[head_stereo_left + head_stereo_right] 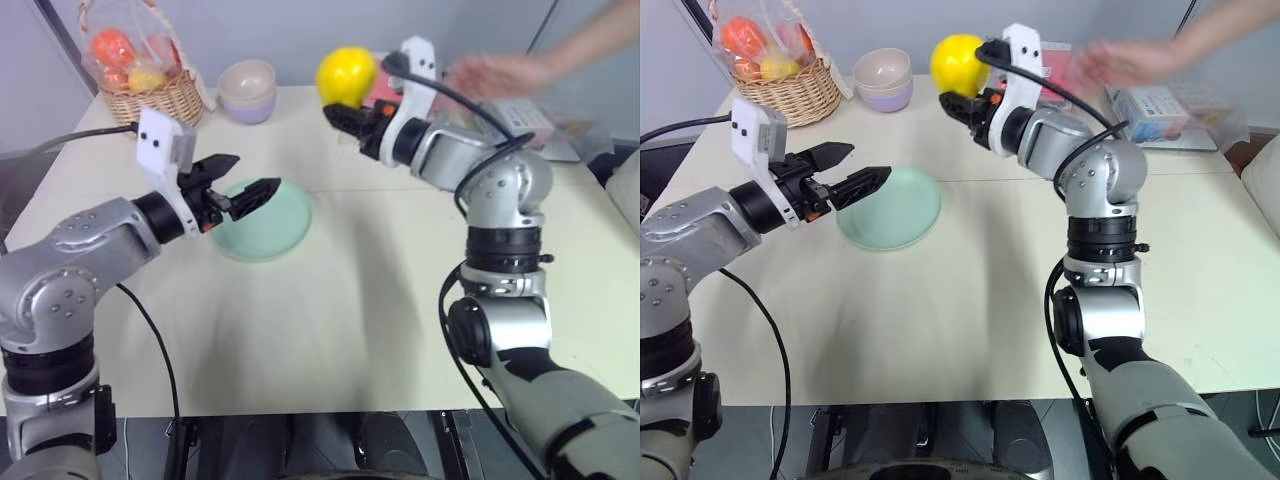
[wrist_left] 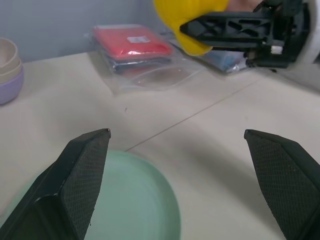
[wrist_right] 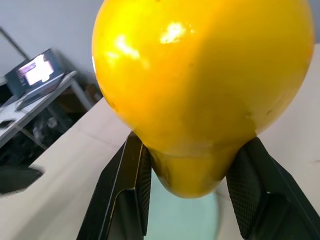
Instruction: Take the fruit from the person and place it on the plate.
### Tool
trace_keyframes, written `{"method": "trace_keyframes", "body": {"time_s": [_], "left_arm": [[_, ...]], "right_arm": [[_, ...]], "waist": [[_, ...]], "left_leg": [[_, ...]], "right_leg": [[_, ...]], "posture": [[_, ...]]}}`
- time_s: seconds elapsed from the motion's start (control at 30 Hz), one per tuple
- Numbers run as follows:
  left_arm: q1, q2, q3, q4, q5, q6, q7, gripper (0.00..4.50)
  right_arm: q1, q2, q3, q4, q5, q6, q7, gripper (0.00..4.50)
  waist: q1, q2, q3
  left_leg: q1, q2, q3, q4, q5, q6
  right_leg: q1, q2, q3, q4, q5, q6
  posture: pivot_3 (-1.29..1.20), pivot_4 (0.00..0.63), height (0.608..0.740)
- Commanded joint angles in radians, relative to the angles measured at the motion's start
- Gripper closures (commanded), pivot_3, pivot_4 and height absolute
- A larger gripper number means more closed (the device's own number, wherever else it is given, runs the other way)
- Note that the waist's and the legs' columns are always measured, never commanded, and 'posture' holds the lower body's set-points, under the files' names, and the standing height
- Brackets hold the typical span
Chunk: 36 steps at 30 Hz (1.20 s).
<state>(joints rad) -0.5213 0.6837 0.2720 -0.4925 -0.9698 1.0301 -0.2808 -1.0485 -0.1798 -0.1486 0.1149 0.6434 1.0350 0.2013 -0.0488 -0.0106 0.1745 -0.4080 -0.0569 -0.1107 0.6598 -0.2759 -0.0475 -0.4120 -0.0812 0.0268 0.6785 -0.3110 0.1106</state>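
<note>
Two grey robot arms reach forward over a pale surface [image 1: 340, 340]. On the robot's right, the right end effector [image 1: 347, 112] has its two black fingers closed on the fruit [image 1: 346, 74] — a smooth, bright yellow, lemon-like fruit, held up in the air above the surface. In the right wrist view the fruit's narrow end sits wedged between the fingers, its long axis running roughly along them.

Beyond it, the person's hand [image 1: 490, 72] is blurred, apart from the fruit and toward the far right.

The plate [image 1: 275, 228], flat and mint green, lies on the surface to the robot's left of the fruit, lower and nearer the robot. So the coming move likely runs leftward and down. The left end effector [image 1: 243, 190] hovers high above the table, overlapping the plate's left edge in view, fingers spread wide and holding nothing — nearer the plate than the right arm, and possibly in its way.

Stacked bowls [image 1: 247, 90] and a basket [image 1: 150, 95] of wrapped fruit stand at the far left.
</note>
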Motion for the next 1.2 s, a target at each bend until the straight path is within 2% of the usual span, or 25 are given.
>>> {"method": "trace_keyframes", "body": {"time_s": [0.03,0.27,0.5,0.77,0.97,1.03,1.2], "left_arm": [[0.019,0.036,0.071,-0.027,0.005,-0.015,0.009,0.00],[0.119,0.075,0.174,-0.101,-0.040,0.026,0.075,0.00],[0.213,0.108,0.267,-0.166,-0.112,0.065,0.153,0.00],[0.266,0.132,0.305,-0.202,-0.196,0.063,0.214,0.00],[0.266,0.143,0.285,-0.197,-0.233,0.046,0.244,0.00],[0.267,0.149,0.281,-0.194,-0.243,0.043,0.242,0.00],[0.272,0.164,0.255,-0.183,-0.247,0.032,0.218,0.00]], "right_arm": [[0.044,0.051,0.055,-0.064,-0.015,-0.010,-0.002,3.01],[0.125,0.178,0.184,0.003,-0.089,-0.076,0.030,3.01],[0.174,0.234,0.336,0.144,-0.216,-0.192,0.115,3.01],[0.172,0.252,0.346,0.264,-0.306,-0.284,0.145,3.01],[0.187,0.242,0.335,0.218,-0.313,-0.259,0.172,0.11],[0.201,0.220,0.329,0.156,-0.295,-0.221,0.194,0.05],[0.200,0.054,0.220,-0.135,-0.172,-0.066,0.287,0.05]], "waist": [[0.001,0.000,0.000],[0.001,0.000,0.000],[0.004,0.000,0.000],[0.003,0.000,0.000],[0.003,0.000,0.000],[0.003,0.000,0.000],[0.011,0.000,0.000]], "left_leg": [[0.000,0.000,0.000,0.000,0.000,0.000],[0.000,0.000,0.000,0.000,0.000,-0.001],[0.000,0.000,0.000,0.000,0.000,-0.001],[0.000,-0.001,0.000,-0.001,0.001,-0.001],[0.000,0.000,0.000,-0.001,0.001,-0.001],[0.000,0.000,0.000,-0.001,0.001,-0.001],[0.000,-0.001,-0.001,-0.001,0.001,-0.001]], "right_leg": [[0.000,0.000,0.000,0.000,0.000,0.000],[-0.001,0.000,0.000,0.000,0.000,0.000],[-0.001,0.000,0.000,0.000,0.000,0.000],[-0.001,0.000,0.000,0.000,0.000,0.000],[-0.001,0.000,0.000,0.000,0.000,0.000],[-0.001,0.000,0.000,0.000,0.000,0.000],[0.000,-0.001,0.000,0.000,0.000,0.000]], "posture": [[0.00,0.150,0.740],[0.00,0.150,0.740],[0.00,0.150,0.740],[0.00,0.150,0.740],[0.00,0.150,0.740],[0.00,0.150,0.740],[0.00,0.150,0.740]]}}
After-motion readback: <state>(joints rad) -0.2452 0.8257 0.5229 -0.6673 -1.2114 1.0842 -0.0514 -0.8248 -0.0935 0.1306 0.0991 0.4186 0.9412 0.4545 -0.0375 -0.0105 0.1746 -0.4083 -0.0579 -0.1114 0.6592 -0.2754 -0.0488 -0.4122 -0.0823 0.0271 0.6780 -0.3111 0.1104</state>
